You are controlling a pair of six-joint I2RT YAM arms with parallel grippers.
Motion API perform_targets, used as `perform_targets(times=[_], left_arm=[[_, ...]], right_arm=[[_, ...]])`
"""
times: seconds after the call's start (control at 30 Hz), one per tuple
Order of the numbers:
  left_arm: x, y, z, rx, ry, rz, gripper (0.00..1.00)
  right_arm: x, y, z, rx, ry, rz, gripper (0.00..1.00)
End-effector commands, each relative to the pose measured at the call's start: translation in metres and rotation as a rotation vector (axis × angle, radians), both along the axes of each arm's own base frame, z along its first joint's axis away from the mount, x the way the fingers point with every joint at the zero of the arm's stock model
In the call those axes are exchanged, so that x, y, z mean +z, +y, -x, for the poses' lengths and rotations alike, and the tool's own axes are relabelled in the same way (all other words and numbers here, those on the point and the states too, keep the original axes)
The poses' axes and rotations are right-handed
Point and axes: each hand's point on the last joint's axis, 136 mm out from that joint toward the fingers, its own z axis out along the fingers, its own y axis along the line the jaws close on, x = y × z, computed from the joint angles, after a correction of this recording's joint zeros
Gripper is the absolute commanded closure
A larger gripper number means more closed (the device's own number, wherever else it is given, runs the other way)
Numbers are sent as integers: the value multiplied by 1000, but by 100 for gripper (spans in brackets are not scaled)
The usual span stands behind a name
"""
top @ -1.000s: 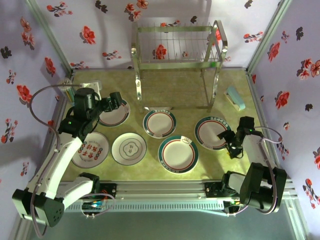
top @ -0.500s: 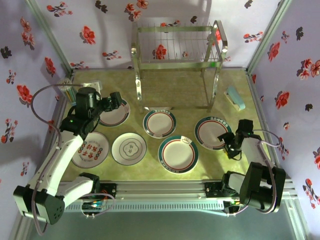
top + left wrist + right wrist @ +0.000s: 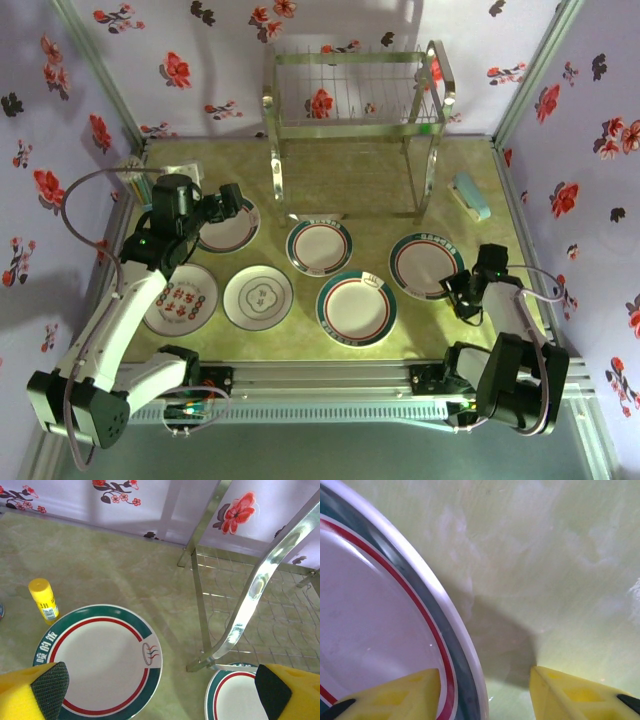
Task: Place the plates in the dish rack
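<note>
At the far left, your left arm (image 3: 110, 330) rises from its base at the near edge and leans toward the far-left part of the table (image 3: 370, 185); the left gripper (image 3: 233, 203) hovers above a green-banded plate (image 3: 222, 232), jaws spread wide, holding nothing; a small yellow tube (image 3: 42, 600) stands just beside that plate.

Nearer you lie a red-patterned plate (image 3: 180, 298) and a plain plate (image 3: 258, 296); further right lie a centre banded plate (image 3: 320, 246) and a near banded plate (image 3: 357, 307); all rest flat on the table.

The dish rack (image 3: 355, 100) stands on its legs at the far centre, well apart from both grippers.

At the right, your right arm (image 3: 515, 340) is folded tightly over its base, wrist angled down; the right gripper (image 3: 455, 292) sits low at the near-right rim of the rightmost plate (image 3: 420, 262); one yellow finger (image 3: 395, 692) lies over the plate's band, the other over bare table, the rim between them; the jaws are partly apart, not pinching it.
</note>
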Motion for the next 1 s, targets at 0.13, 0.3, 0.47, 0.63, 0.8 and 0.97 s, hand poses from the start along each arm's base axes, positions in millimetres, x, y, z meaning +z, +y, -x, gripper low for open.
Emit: perform_targets(times=[0.13,0.3,0.47,0.63,0.8,0.97], left_arm=[[2,6,-2,37,-3,11,0],[1,7,-2,41,1,11,0],[1,7,-3,41,0,12,0],[1,8,-3,44,1,11,0],[-2,9,-2,44,6,10,0],[-2,11,-1,47,5,8,0]], right_arm=[[3,4,-15,-5,-94,-37,53],[7,7,-22,4,-139,-57,58],[9,8,-27,15,-168,-63,60],[11,8,-32,16,-193,-71,63],[7,8,-31,12,-185,-70,63],[2,7,-28,8,-172,-69,64]])
